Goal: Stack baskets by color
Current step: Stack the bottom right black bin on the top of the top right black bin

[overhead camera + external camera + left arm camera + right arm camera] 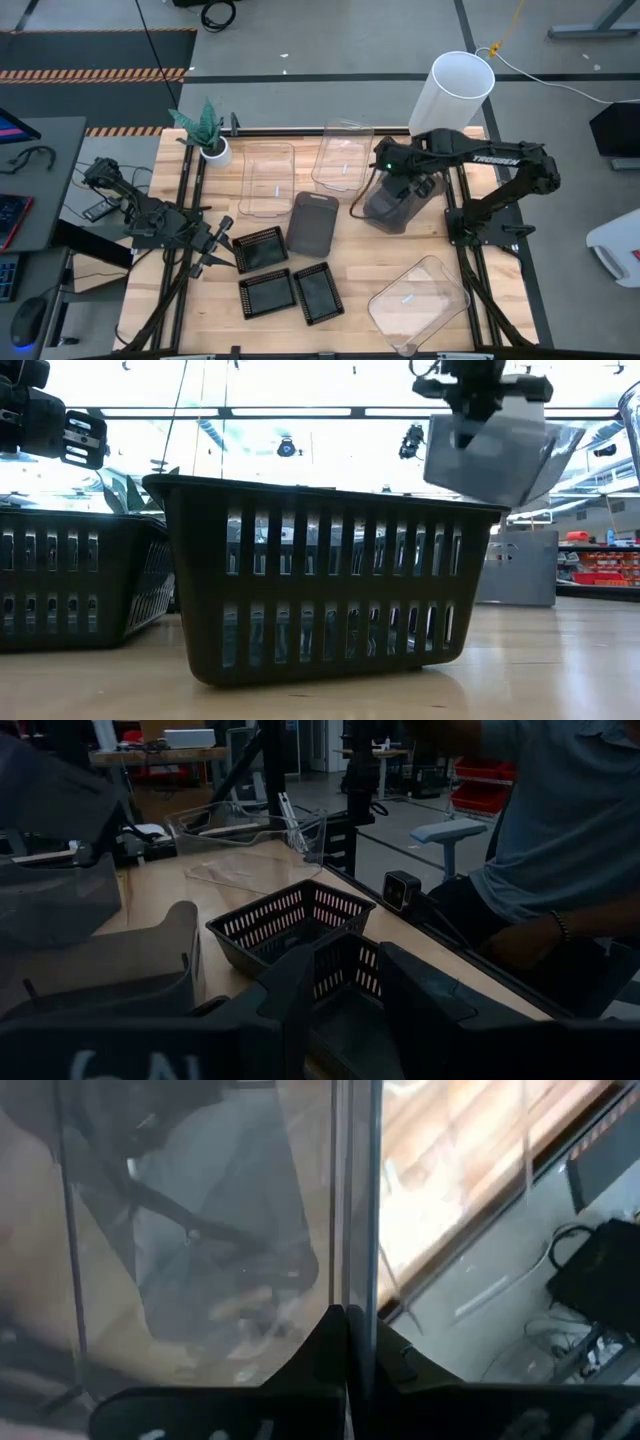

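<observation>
At the near edge of the bench (pixel 150 290) lie a tilted clear basket (pixel 418 303) and three black mesh trays (pixel 287 280). The left pincer (pixel 215 250) waits just beside the trays, fingers parted and empty. Mid-bench, a smoky grey basket (pixel 312 222) lies flat, long axis running near to far. Farther right, the right arm folds inward, its right pincer (pixel 412 186) clamped on the rim of another smoky grey bin (pixel 390 208), held tilted off the bench (its far wall hidden under the arm). Two clear baskets (pixel 300 170) sit farthest back.
</observation>
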Controlling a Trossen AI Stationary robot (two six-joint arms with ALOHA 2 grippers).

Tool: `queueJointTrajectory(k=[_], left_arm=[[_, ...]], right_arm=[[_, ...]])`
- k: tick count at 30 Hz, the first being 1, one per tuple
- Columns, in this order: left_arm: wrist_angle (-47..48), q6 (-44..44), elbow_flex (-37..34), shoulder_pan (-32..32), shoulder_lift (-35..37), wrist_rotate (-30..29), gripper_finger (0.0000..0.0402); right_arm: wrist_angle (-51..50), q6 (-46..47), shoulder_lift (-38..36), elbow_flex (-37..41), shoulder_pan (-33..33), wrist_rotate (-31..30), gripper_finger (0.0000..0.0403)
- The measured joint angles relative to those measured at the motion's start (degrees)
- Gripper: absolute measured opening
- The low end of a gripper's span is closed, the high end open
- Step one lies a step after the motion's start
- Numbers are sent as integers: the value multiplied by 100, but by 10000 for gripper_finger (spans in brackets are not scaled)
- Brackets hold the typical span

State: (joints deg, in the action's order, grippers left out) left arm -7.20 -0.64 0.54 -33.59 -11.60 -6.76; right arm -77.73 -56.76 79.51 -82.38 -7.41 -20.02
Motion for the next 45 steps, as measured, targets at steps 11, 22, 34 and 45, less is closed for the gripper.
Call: queueJointTrajectory(k=[11, 22, 34, 45], left_arm=[[2, 0, 0, 1, 0, 0, 121], [-2, 0, 0, 1, 0, -2, 121], [0, 0, 0, -1, 0, -2, 121], [-1, 0, 0, 1, 0, 0, 121]], right_arm=[[779, -1409, 10, 1101, -581, 204, 4], [1739, -1928, 8, 1637, -379, 1031, 4], [2175, -549, 9, 2414, -379, 1908, 27], [2910, 1236, 10, 3147, -377, 1975, 97]])
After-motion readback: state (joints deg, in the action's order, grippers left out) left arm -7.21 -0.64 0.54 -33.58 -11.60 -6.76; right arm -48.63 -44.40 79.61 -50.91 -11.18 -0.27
